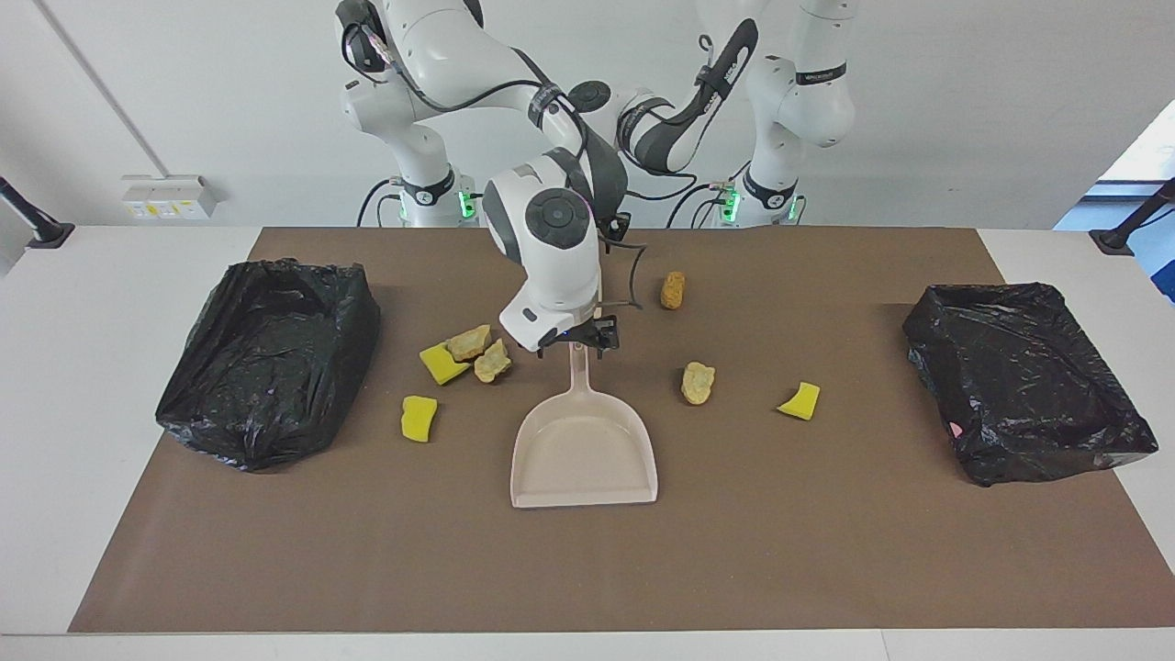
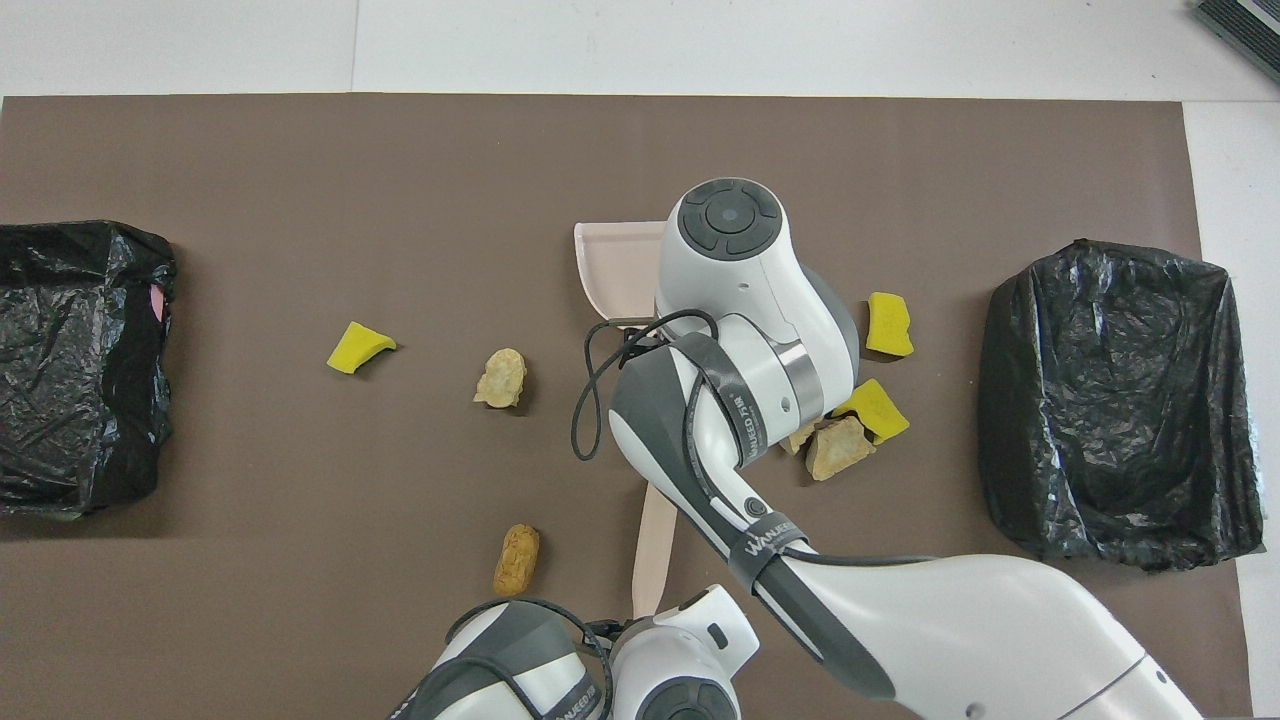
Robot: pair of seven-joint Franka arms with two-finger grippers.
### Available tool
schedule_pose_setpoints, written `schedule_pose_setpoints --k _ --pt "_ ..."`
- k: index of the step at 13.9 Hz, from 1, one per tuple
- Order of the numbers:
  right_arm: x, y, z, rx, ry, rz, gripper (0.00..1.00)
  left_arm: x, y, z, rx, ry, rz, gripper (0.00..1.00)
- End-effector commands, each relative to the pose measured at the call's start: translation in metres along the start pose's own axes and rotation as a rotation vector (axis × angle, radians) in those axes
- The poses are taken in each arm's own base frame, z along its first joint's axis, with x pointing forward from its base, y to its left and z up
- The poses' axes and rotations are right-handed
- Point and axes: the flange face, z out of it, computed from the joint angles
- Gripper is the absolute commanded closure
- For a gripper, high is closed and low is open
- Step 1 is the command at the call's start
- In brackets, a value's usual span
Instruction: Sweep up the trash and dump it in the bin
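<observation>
Now we are gripping the brush [image 2: 654,545] with the left gripper [image 2: 640,625], closed on its handle, while the open right gripper [image 1: 580,341] is coming down to the dustpan [image 1: 587,454] handle; trash [image 1: 698,382] is lying scattered beside it. Next, closing and lifting.

yellow sponge bits [image 1: 443,364] [image 1: 419,418] [image 1: 800,401]: three were counted
tan to brown lumps [image 1: 470,342] [image 1: 493,361] [image 1: 673,289] [image 1: 698,382]: four were counted
dustpan [image 1: 584,454]: one was present
brush [image 2: 655,540]: one was present
black-lined bins [image 1: 266,358] [image 1: 1023,381]: two were present
robot arms [image 1: 551,248] [image 1: 780,83]: two were present
</observation>
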Motion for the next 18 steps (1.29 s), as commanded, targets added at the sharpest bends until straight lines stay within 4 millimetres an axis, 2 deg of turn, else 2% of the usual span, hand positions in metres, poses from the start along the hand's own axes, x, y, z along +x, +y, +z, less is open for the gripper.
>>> schedule_pose_setpoints --k 1,3,5,6,7,8,10,12,13,15,17,18 --pt "-0.013 0.007 0.014 0.016 -0.049 -0.006 0.00 -0.003 -0.011 -0.011 0.032 -0.035 -0.008 1.00" --pt "-0.021 0.006 0.017 0.047 -0.081 0.006 0.00 -0.001 -0.031 -0.030 0.050 -0.058 -0.007 1.00" --pt "-0.023 0.005 0.016 0.056 -0.088 0.008 0.00 -0.008 -0.049 -0.034 0.105 -0.131 0.071 1.00" --pt "-0.023 0.005 0.016 0.053 -0.092 0.006 0.03 -0.012 -0.055 -0.033 0.120 -0.155 0.101 1.00" --pt "-0.023 0.006 0.015 0.055 -0.090 -0.002 0.12 -0.013 -0.063 -0.032 0.122 -0.169 0.152 1.00" --pt "-0.022 0.005 0.015 0.056 -0.089 -0.014 0.29 -0.011 -0.076 -0.033 0.111 -0.175 0.201 1.00" --pt "-0.020 0.008 0.010 0.061 -0.083 -0.020 1.00 -0.022 -0.093 -0.029 0.105 -0.199 0.325 1.00" --pt "-0.018 0.012 0.007 0.067 -0.080 -0.008 1.00 -0.040 -0.114 -0.015 0.104 -0.233 0.439 1.00" --pt "-0.020 0.011 0.007 0.080 -0.096 -0.005 1.00 -0.039 -0.136 -0.006 0.093 -0.255 0.470 1.00" --pt "-0.018 0.010 -0.004 0.096 -0.078 -0.025 1.00 -0.028 -0.158 -0.001 0.061 -0.277 0.518 1.00" --pt "-0.022 0.019 -0.037 0.109 -0.033 -0.059 1.00 -0.009 -0.185 0.007 0.025 -0.301 0.537 1.00" --pt "-0.026 0.033 -0.054 0.106 -0.035 -0.120 1.00 0.003 -0.198 0.010 0.008 -0.295 0.536 1.00"
